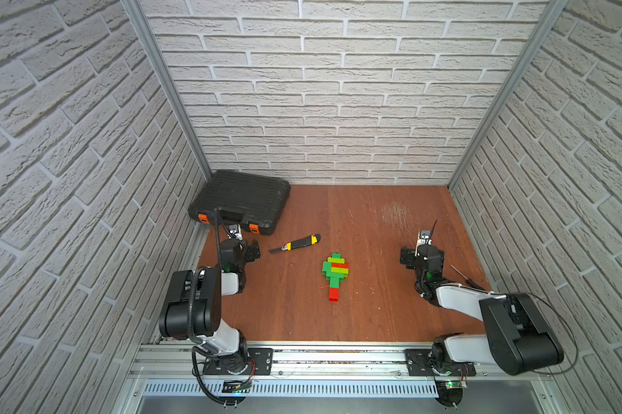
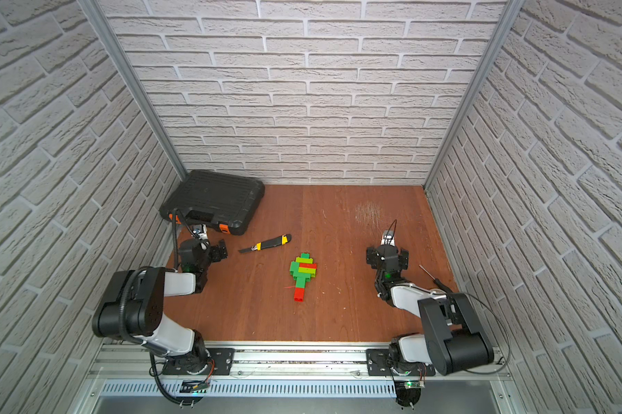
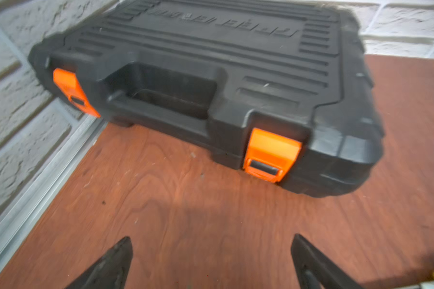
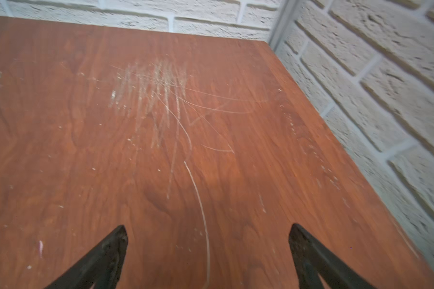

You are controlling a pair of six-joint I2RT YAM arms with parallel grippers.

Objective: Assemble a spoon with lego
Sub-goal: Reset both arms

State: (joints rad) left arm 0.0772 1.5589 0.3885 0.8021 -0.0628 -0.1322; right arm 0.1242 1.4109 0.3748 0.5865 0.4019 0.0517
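Note:
The lego spoon (image 1: 335,274) (image 2: 303,274) lies flat in the middle of the wooden table, all its bricks joined. Its wide green head, crossed by a red and lime stripe, points to the back wall, and its narrow green stem ends in red toward the front. My left gripper (image 1: 244,245) (image 2: 209,248) hovers open, well to the left of it, facing the black case. In the left wrist view the gripper (image 3: 211,240) frames only bare wood. My right gripper (image 1: 422,252) (image 2: 388,251) is open at the right, and in the right wrist view it (image 4: 207,227) stands over scratched wood. Neither wrist view shows the spoon.
A black tool case (image 1: 241,204) (image 2: 213,200) (image 3: 211,75) with orange latches sits in the back left corner. A black-and-yellow utility knife (image 1: 295,243) (image 2: 265,244) lies between it and the spoon. A screwdriver (image 1: 467,277) (image 2: 435,277) lies by the right wall. Brick-patterned walls enclose three sides.

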